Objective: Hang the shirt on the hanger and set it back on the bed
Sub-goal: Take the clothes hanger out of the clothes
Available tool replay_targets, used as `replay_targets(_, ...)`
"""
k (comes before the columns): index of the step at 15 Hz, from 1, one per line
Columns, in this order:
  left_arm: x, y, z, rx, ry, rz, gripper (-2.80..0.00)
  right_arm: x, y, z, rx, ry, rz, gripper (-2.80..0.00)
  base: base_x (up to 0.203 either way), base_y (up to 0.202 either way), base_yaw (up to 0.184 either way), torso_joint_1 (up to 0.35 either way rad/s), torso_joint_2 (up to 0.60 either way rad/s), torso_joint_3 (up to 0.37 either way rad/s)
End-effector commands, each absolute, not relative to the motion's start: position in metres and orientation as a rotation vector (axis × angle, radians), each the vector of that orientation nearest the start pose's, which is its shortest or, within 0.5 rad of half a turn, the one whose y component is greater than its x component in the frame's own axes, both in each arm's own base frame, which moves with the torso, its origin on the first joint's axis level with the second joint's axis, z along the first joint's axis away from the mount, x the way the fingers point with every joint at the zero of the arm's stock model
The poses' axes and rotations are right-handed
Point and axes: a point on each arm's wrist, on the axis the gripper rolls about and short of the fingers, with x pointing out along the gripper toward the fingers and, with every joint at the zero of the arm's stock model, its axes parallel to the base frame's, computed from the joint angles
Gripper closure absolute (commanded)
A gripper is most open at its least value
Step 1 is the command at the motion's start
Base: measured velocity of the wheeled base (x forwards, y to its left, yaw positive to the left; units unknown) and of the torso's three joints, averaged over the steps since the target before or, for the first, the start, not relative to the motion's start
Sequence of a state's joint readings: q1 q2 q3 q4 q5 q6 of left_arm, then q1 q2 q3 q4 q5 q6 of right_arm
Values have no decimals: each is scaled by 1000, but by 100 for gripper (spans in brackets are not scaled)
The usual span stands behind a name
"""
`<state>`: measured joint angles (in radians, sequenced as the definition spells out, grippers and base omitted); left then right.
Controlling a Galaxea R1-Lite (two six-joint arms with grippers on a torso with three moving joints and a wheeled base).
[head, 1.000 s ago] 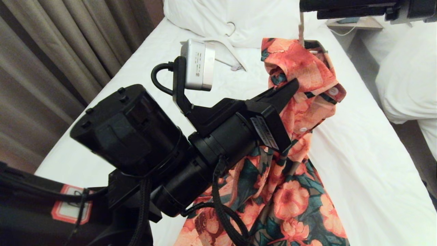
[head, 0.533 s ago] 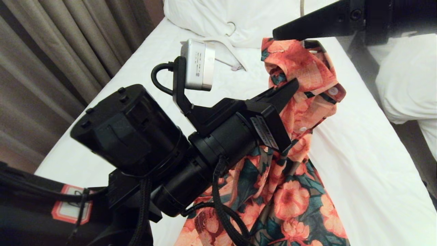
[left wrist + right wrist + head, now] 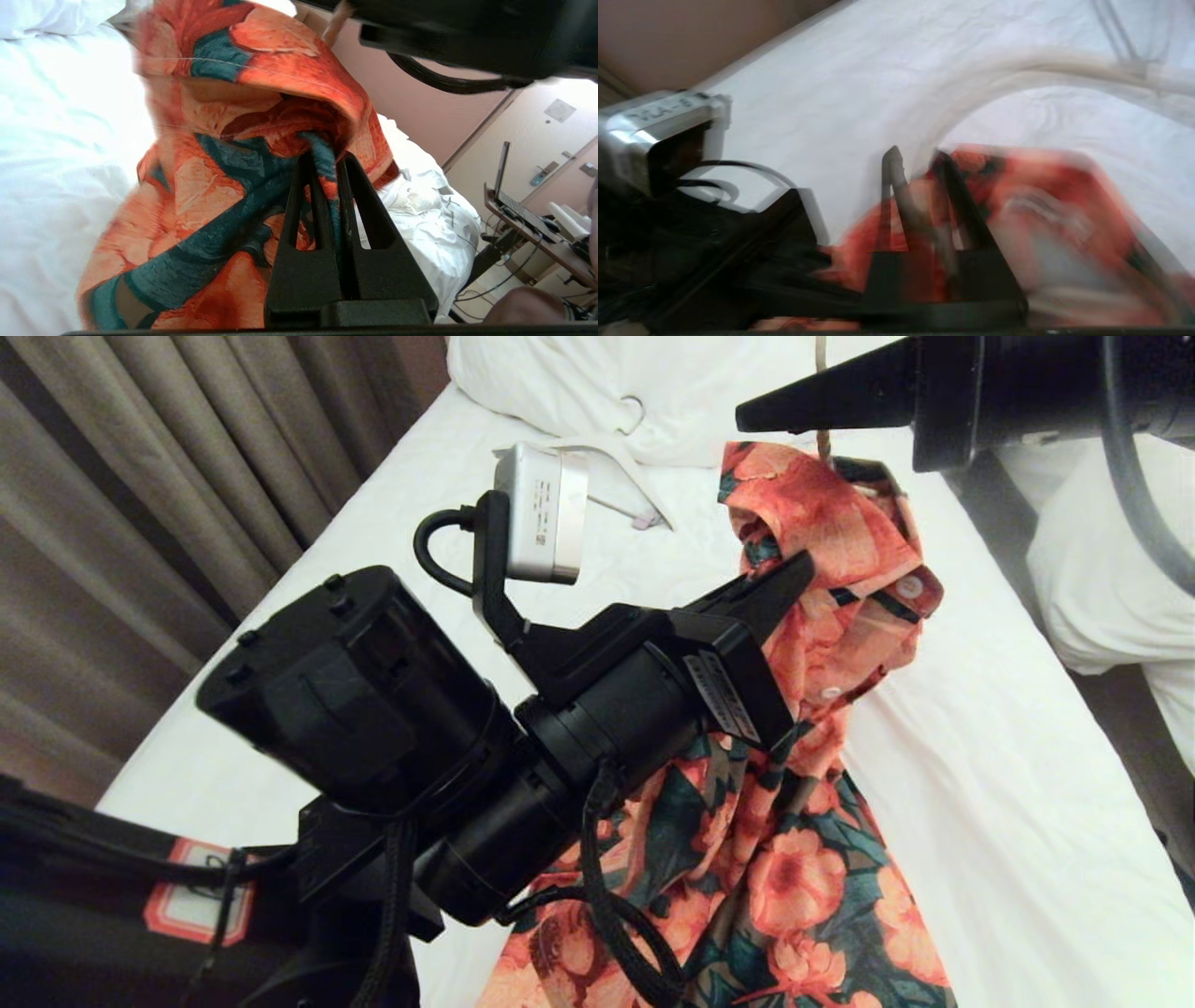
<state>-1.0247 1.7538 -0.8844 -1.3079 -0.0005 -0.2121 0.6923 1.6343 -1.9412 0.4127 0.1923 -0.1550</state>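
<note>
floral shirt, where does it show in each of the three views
Head view: the orange-pink and dark green flowered button shirt hangs centre-right, pinched by the left end effector.
Left wrist view: the shirt fills the middle, bunched between the shut fingers.
Right wrist view: the shirt is a blurred patch behind the right end effector.
Shared landmark: the white wrinkled bed sheet.
</note>
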Motion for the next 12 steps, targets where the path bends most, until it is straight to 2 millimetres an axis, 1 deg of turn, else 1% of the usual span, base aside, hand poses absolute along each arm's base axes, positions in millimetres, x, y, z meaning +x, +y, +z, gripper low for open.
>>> replay_targets(1, 163, -270, 257, -425, -307, -1055, 0, 202, 175, 409, -172, 57, 895, 0, 0, 0, 0, 0, 0, 0)
replay_targets(4, 160, -266, 262, -434, -322, -1057, 0, 204, 181, 405, -175, 63, 907, 0, 0, 0, 0, 0, 0, 0)
replay_targets(6, 161, -266, 261, -432, -319, -1056, 0, 205, 181, 407, -166, 29, 897, 0, 0, 0, 0, 0, 0, 0)
replay_targets(9, 161, -265, 261, -426, -316, -1055, 0, 209, 181, 412, -158, -16, 800, 0, 0, 0, 0, 0, 0, 0)
replay_targets(12, 163, -256, 267, -409, -323, -1033, 0, 214, 180, 415, -144, -49, 733, 0, 0, 0, 0, 0, 0, 0)
